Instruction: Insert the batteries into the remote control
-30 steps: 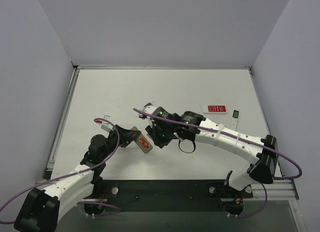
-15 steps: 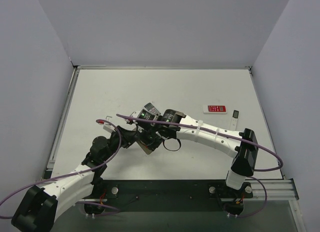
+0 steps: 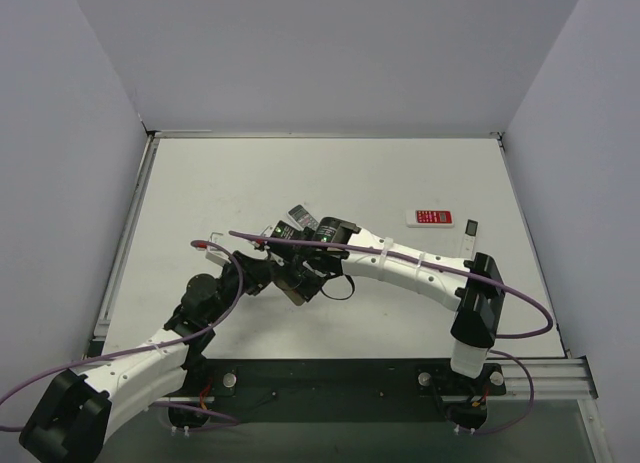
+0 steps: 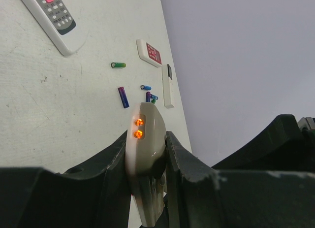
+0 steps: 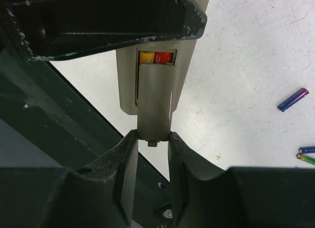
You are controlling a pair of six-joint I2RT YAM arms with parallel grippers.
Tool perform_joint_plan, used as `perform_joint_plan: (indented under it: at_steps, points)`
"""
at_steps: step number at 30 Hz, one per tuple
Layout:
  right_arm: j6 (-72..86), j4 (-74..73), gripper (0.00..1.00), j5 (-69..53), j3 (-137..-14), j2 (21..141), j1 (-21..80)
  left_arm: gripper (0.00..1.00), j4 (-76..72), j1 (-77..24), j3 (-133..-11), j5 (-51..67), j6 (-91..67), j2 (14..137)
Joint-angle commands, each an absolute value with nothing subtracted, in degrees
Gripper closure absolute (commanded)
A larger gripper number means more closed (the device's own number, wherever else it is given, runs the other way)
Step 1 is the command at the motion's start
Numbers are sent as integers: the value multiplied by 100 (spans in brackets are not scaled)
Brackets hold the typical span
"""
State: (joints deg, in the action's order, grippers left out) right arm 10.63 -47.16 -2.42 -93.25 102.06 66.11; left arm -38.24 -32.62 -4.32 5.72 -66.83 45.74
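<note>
Seen from above, two robot arms meet near the middle of a white table (image 3: 400, 173). The left gripper (image 4: 146, 139) is clamped on the remote control (image 4: 147, 120), with a dark finger pressed against each long side. It holds the tan-grey body up off the table, and two small orange lights glow on the end facing away from the wrist. The right wrist camera shows the remote's back. Its battery compartment is open at the top, and the batteries (image 5: 157, 57) seated there show red and yellow. Just below them, a grey cover plate (image 5: 155, 102) lies along the back and covers the rest of the compartment. The right gripper (image 5: 151, 139) is closed on the lower end of this plate, whose small tab sits between its fingertips. One finger of the left gripper crosses the top of that view, just above the compartment. Loose batteries (image 4: 123, 97) lie on the table beyond the held remote: a green one, a blue and purple one, and a small cluster of blue and green ones. Near them are a red flat remote (image 4: 149, 51), a slim white remote (image 4: 168, 86) and a larger white remote with a dark display (image 4: 49, 14). All of these lie apart from both grippers.
</note>
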Motion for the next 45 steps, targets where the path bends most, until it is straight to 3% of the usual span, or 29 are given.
perform_joint_plan:
  at_steps: [1, 45]
  points:
    - [1134, -5036, 100, -18, -9624, 10274, 6653, 100, -4324, -3322, -510, 422, -6706, 4482]
    - [1204, -4720, 100, 53, -9633, 10160, 6715, 100, -3885, -3472, -545, 220, -6460, 4192]
